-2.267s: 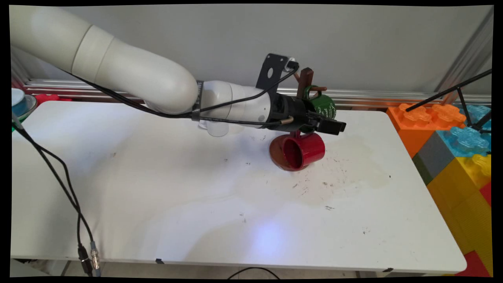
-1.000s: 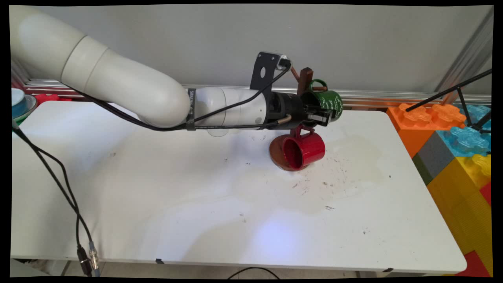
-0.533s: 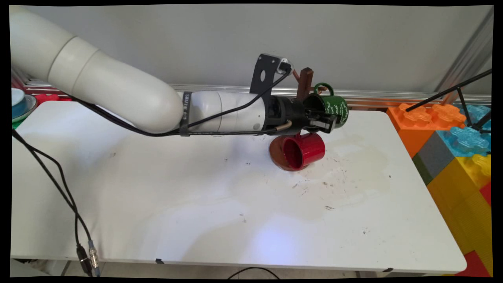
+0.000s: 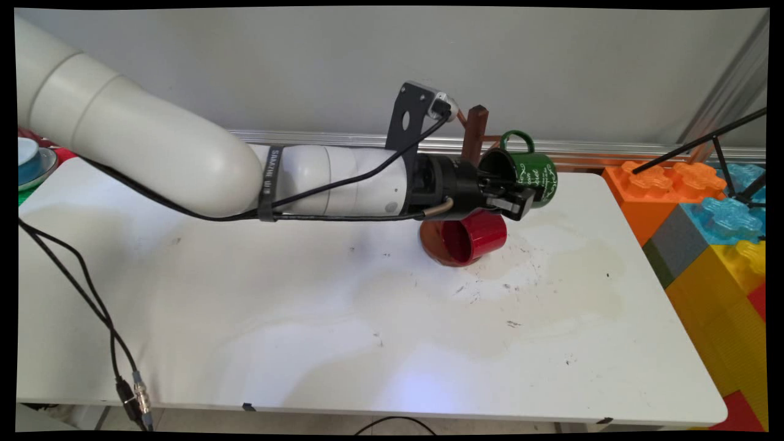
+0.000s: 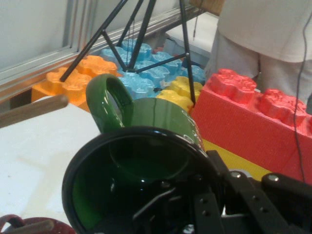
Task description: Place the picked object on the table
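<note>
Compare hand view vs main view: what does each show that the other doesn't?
Hand view only: the green mug's dark inside, seen through its mouth, a red block past it, and a person in a white shirt behind that.
Main view only: most of the red mug hanging on the brown stand, the stand's round base, and the whole white table.
Both: the gripper shut on the green mug's rim, mug off the table, plus orange and blue blocks.
</note>
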`<state>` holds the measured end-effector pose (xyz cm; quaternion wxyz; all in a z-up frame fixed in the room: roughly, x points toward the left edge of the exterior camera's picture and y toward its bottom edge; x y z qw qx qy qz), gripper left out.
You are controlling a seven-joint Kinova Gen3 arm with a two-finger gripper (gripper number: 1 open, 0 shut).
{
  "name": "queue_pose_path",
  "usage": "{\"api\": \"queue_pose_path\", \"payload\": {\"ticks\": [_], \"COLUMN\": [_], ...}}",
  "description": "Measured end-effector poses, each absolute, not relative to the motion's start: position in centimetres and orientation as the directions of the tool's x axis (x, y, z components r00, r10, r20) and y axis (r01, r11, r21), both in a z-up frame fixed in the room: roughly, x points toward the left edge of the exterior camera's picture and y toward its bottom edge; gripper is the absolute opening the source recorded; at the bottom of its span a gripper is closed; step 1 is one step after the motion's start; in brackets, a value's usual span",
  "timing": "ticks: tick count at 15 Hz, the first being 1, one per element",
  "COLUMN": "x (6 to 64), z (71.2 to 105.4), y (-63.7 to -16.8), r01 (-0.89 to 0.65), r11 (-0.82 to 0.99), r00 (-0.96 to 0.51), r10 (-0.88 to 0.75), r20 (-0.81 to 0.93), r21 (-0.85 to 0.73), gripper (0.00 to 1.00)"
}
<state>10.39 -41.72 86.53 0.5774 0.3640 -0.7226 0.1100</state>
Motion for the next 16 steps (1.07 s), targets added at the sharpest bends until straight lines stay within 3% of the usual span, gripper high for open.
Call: {"api": "queue_pose_path", "payload": {"ticks": [16], "x": [14.1], "z": [91.7], "y": [-38.9], "r01": [-0.618], "r11": [0.784], "r00": [-0.34], "r10": [-0.325], "r20": [0.882], "r21": [0.051], "gripper": [0.0]}}
